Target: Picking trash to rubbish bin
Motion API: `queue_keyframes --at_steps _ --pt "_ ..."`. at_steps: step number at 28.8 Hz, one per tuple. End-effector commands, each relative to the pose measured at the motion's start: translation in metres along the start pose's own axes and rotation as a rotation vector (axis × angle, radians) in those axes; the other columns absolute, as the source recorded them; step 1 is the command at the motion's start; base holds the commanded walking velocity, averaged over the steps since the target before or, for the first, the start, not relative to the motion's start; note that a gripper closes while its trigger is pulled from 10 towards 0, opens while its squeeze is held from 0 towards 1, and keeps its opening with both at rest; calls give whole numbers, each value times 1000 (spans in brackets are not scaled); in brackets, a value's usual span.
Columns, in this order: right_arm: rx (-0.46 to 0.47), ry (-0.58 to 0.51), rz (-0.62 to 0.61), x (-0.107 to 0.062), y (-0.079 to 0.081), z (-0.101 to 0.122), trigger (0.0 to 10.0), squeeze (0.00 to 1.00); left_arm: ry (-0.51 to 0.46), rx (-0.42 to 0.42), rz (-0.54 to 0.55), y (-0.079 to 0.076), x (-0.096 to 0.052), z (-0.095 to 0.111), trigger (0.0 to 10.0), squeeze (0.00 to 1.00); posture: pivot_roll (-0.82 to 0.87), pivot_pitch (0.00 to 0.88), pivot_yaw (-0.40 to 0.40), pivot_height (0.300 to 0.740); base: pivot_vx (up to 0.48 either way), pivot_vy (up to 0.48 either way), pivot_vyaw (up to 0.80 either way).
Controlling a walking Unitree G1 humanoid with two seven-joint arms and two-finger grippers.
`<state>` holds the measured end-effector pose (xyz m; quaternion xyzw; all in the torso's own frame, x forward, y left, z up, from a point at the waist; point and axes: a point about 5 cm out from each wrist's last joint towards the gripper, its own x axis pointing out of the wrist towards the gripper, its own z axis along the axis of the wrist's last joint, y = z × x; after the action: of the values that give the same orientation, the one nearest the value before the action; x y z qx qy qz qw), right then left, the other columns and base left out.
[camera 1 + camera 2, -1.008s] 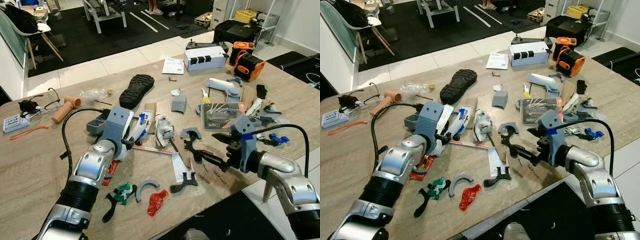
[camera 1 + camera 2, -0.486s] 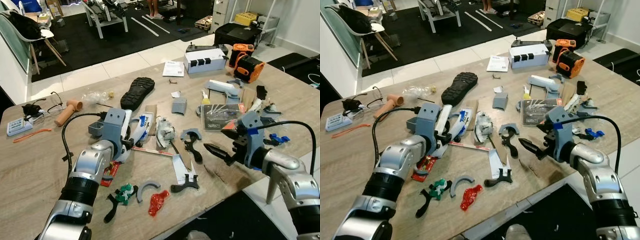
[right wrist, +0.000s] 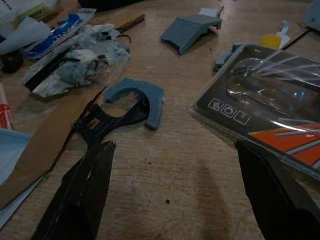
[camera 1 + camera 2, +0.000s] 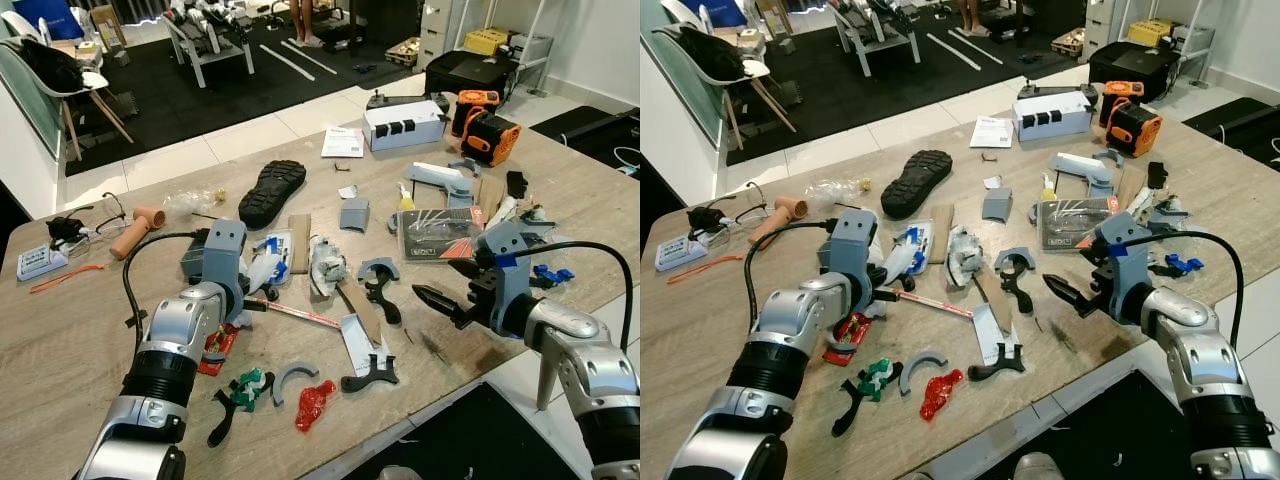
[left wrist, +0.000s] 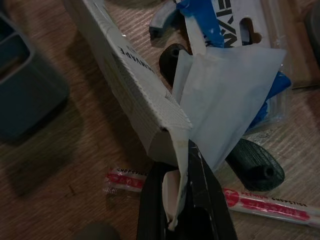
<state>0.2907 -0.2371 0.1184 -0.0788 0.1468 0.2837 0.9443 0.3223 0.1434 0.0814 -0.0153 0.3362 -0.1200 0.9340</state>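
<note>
1. Pinching a white paper wrapper (image 5: 220,95), the left gripper (image 5: 177,200) has its 2 fingers clenched on it over the wooden table (image 4: 60,340).
2. The right gripper (image 4: 440,297) hovers spread wide and empty above the table, near a black bracket (image 3: 107,122) and grey arc piece (image 3: 140,95).

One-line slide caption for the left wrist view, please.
Left gripper pinching a white printed paper packet above the wooden tabletop, a red-and-white chopstick sleeve lying below.
</note>
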Motion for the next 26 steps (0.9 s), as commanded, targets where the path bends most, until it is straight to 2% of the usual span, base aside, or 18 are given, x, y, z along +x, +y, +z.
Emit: queue_keyframes --at_steps 1,4,5,6,7,10,11,12,13,16,17,18,19,20,22,24,26 --pt "2 -31 -16 0 -3 6 10000 0 72 -24 -16 3 3 -17 0 0 -113 0 76 740 0 0 0" --pt "6 -44 -19 0 -4 7 10000 0 32 -3 -55 2 1 -13 0 0 -116 0 73 740 0 0 0" --pt "10 -53 -21 0 -5 9 10000 0 -11 10 -80 2 -1 -7 431 0 -114 0 64 740 0 0 0" --pt "10 -53 -21 0 -5 9 10000 0 -11 10 -80 2 -1 -7 431 0 -114 0 64 740 0 0 0" --pt "6 -58 -23 -1 -7 11 10000 0 -84 23 -121 2 -5 2 1843 0 -115 0 63 740 0 0 0" --pt "6 -58 -23 -1 -7 11 10000 0 -84 23 -121 2 -5 2 1843 0 -115 0 63 740 0 0 0" --pt "4 -64 -33 -1 -9 13 10000 0 -182 25 -152 4 -11 16 4902 0 -115 0 60 740 0 0 0" --pt "4 -64 -33 -1 -9 13 10000 0 -182 25 -152 4 -11 16 4902 0 -115 0 60 740 0 0 0" --pt "5 -77 -41 -1 -11 16 10000 0 -280 52 -181 5 -19 29 10000 0 -118 0 62 740 0 0 0" --pt "5 -77 -41 -1 -11 16 10000 0 -280 52 -181 5 -19 29 10000 0 -118 0 62 740 0 0 0" --pt "6 -90 -48 -2 -12 19 10000 0 -376 46 -219 5 -29 43 10000 0 -121 0 63 740 0 0 0" --pt "6 -90 -48 -2 -12 19 10000 0 -376 46 -219 5 -29 43 10000 0 -121 0 63 740 0 0 0" --pt "10 -109 -56 -2 -12 23 10000 0 -484 12 -285 2 -41 57 10000 0 -120 0 63 740 0 0 0" --pt "10 -109 -56 -2 -12 23 10000 0 -484 12 -285 2 -41 57 10000 0 -120 0 63 740 0 0 0" --pt "12 -149 -77 -1 -13 30 10000 0 -622 -10 -419 -6 -61 74 10000 0 -119 0 59 740 0 0 0" --pt "29 -190 -93 -2 -15 36 10000 0 -663 25 -513 -14 -72 76 10000 0 -116 0 57 740 0 0 0" --pt "51 -237 -92 -2 -15 43 10000 0 -681 113 -605 -23 -81 73 10000 0 -116 0 56 740 0 0 0"
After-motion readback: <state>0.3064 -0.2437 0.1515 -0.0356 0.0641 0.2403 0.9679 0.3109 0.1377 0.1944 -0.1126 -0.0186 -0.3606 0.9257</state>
